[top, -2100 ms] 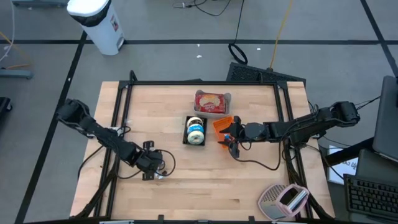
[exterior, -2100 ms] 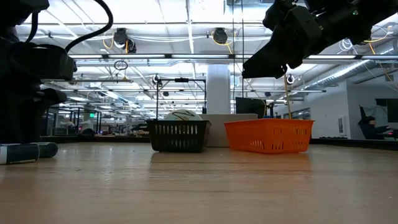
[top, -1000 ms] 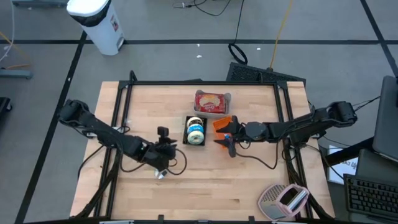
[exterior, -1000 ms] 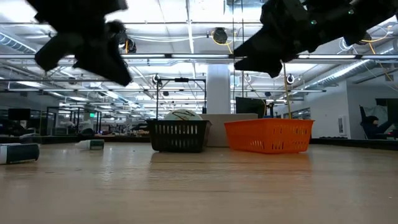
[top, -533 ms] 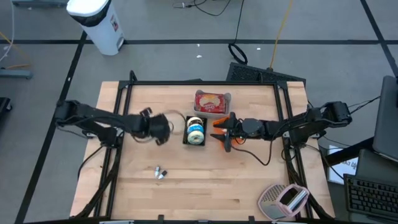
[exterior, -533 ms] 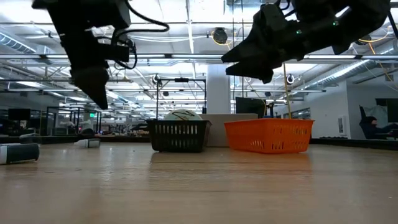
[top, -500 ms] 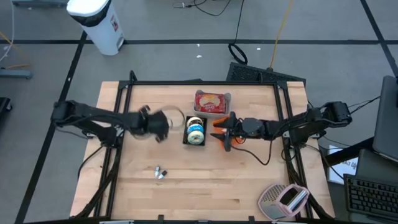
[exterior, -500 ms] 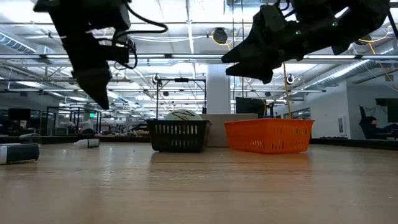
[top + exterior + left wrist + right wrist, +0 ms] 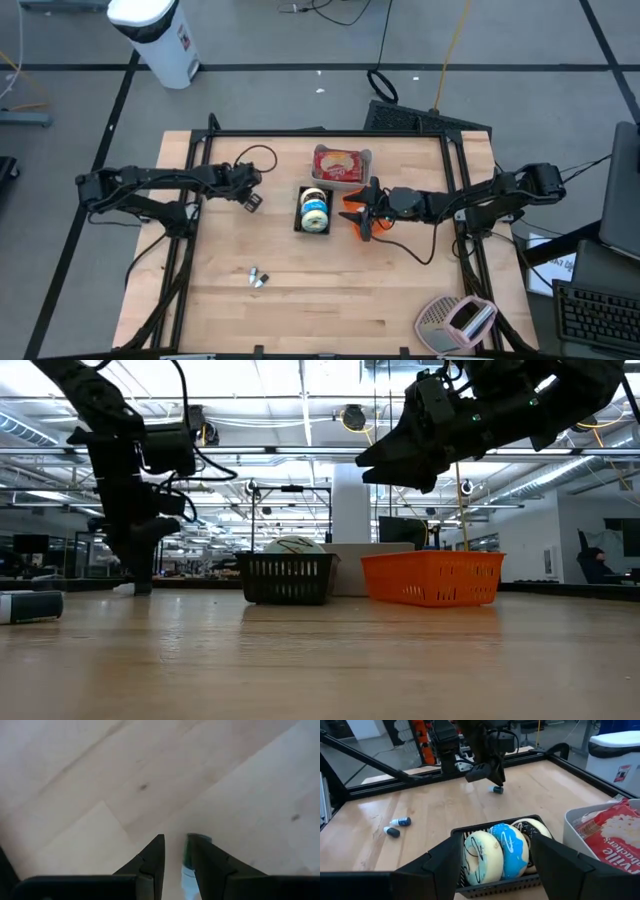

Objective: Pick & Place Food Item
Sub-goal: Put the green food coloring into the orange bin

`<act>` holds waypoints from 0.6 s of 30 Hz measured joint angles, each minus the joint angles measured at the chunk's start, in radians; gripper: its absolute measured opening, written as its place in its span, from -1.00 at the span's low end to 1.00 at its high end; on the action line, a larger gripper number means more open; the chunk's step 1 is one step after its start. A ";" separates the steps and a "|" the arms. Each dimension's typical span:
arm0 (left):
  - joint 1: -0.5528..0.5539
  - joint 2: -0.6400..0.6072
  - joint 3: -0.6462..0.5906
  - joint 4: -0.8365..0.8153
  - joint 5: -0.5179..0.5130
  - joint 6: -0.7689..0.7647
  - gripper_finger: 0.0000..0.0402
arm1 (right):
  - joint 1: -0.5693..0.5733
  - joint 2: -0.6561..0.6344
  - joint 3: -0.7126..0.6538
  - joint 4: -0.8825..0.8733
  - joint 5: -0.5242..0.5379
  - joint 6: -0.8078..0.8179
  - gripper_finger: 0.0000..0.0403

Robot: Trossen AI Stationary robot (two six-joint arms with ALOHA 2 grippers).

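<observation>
Donuts in the black basket, both arms above the table

The right wrist view shows the black basket (image 9: 495,852) holding three donuts (image 9: 502,847) mid-table, between the spread right gripper (image 9: 362,222) fingers; the left gripper (image 9: 251,200), near the left edge, pinches a small bottle (image 9: 189,869).

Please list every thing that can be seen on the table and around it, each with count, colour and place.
table: one, light wood.
black basket: one, table middle.
doughnuts: three, white, blue, dark; in black basket.
orange basket: one, beside black basket.
tub: one, white, behind the baskets.
packet: one, red, in tub.
small bottles: two, front left.
third bottle: under left hand.
bin: one, white, floor.
left hand: far left.
right hand: open, above orange basket.
</observation>
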 joint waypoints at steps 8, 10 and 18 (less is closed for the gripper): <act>0.002 0.001 -0.004 -0.014 0.098 -0.019 -0.54 | 0.000 0.000 0.000 -0.007 0.000 -0.001 0.11; -0.005 0.001 -0.004 -0.013 0.125 0.006 -0.54 | 0.000 0.000 0.000 -0.007 0.000 -0.001 0.11; -0.005 -0.023 0.007 -0.074 0.187 -0.070 -0.54 | 0.002 0.000 0.000 -0.012 -0.073 0.004 0.11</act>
